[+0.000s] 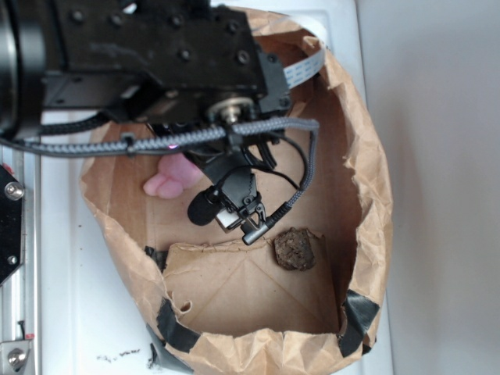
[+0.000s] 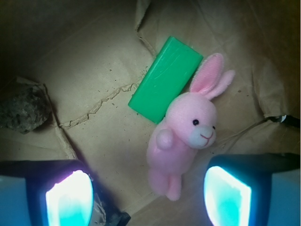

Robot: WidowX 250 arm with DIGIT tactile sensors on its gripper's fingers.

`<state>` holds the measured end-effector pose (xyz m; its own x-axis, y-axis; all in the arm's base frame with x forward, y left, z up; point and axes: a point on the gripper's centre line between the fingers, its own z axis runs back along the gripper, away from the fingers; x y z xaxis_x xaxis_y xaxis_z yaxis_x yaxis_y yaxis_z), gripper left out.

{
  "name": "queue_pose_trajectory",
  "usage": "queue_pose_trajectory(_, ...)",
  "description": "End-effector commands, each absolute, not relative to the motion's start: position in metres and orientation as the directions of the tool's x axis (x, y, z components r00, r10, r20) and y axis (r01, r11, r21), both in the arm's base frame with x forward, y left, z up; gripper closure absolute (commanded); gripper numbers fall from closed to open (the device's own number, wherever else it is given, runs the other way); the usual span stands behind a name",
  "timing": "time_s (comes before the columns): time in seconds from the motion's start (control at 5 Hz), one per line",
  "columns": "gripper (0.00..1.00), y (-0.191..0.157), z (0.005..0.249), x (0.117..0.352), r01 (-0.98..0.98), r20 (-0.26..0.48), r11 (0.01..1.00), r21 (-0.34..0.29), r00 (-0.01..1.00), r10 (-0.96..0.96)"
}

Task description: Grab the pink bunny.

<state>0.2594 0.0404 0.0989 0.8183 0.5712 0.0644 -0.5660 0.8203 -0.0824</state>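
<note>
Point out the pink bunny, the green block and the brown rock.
pink bunny (image 2: 181, 141): wrist view, on its belly.
green block (image 2: 164, 79): wrist view, middle of its top face.
brown rock (image 1: 294, 249): exterior view, its centre.

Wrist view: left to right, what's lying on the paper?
Brown lumpy rock-like thing → flat green rectangular block → small pink plush bunny. Block and bunny touch, overlapping slightly; ordered by their centres.

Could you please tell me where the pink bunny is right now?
In the wrist view the pink bunny lies right of centre on the paper bag floor, against the green block, between the open gripper fingers; the exterior view shows only part of it under the arm.
</note>
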Motion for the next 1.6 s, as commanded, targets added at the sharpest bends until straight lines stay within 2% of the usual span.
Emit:
queue_pose_trajectory(0.0, 0.00, 0.044, 0.111, 0.261, -0.560, 0.104, 0.823, -0.097, 0.817, 0.568)
queue_pose_trajectory(0.2, 0.00, 0.050, 0.085, 0.248, -0.598, 0.110, 0.792, -0.122, 0.785, 0.610)
queue_pose_trajectory(0.4, 0.00, 0.052, 0.062, 0.261, -0.606, 0.139, 0.787, -0.116, 0.775, 0.616)
queue_pose_trajectory(0.6, 0.00, 0.051, 0.040, 0.261, -0.617, 0.208, 0.783, -0.079, 0.758, 0.618)
queue_pose_trajectory(0.8, 0.00, 0.054, 0.032, 0.266, -0.628, 0.225, 0.777, -0.055, 0.750, 0.622)
queue_pose_trajectory(1.0, 0.00, 0.060, 0.019, 0.269, -0.638, 0.289, 0.770, -0.009, 0.735, 0.613)
queue_pose_trajectory(1.2, 0.00, 0.067, 0.012, 0.264, -0.657, 0.323, 0.751, 0.064, 0.726, 0.607)
queue_pose_trajectory(1.4, 1.00, 0.064, 0.011, 0.271, -0.688, 0.319, 0.724, 0.050, 0.698, 0.641)
